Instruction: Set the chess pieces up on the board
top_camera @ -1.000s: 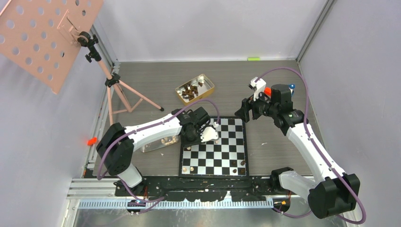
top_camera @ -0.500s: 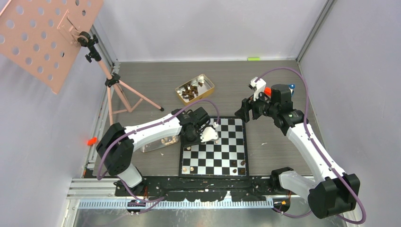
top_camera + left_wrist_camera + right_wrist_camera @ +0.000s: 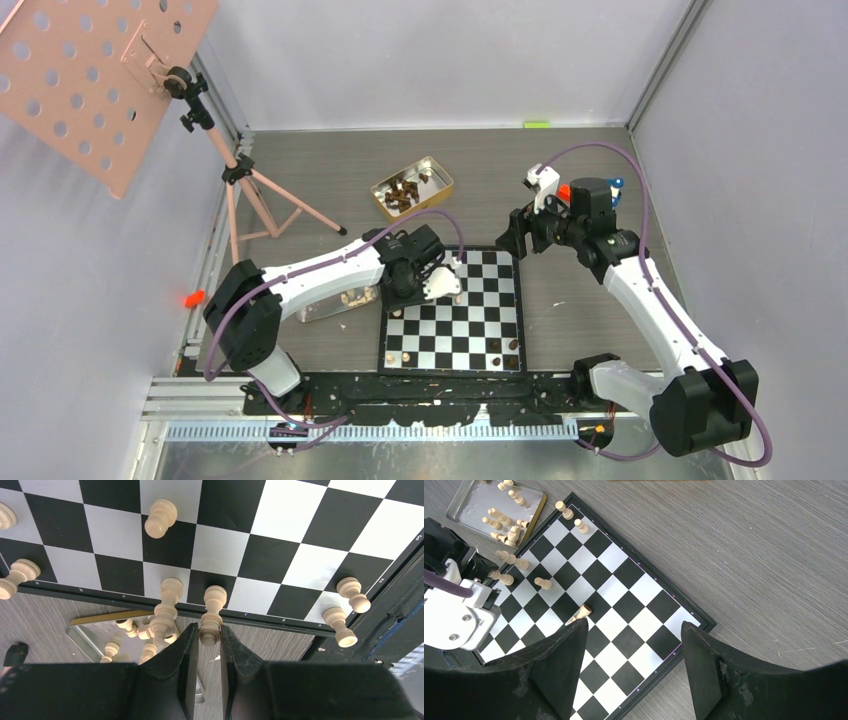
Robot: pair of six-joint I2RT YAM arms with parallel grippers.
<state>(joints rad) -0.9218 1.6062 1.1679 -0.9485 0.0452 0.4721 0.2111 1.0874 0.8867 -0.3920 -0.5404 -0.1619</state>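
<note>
My left gripper [image 3: 209, 631] pinches a pale piece [image 3: 215, 600] by its head to stand it on the chessboard's [image 3: 300, 525] edge row beside its neighbour [image 3: 169, 597], while my right gripper [image 3: 634, 627] hovers above, spread and empty.

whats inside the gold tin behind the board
Dark brown chess pieces lie heaped in the gold tin; their number and anything beneath them cannot be seen.

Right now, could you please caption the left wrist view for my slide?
Left gripper shut on a pale piece at the board edge.
</note>
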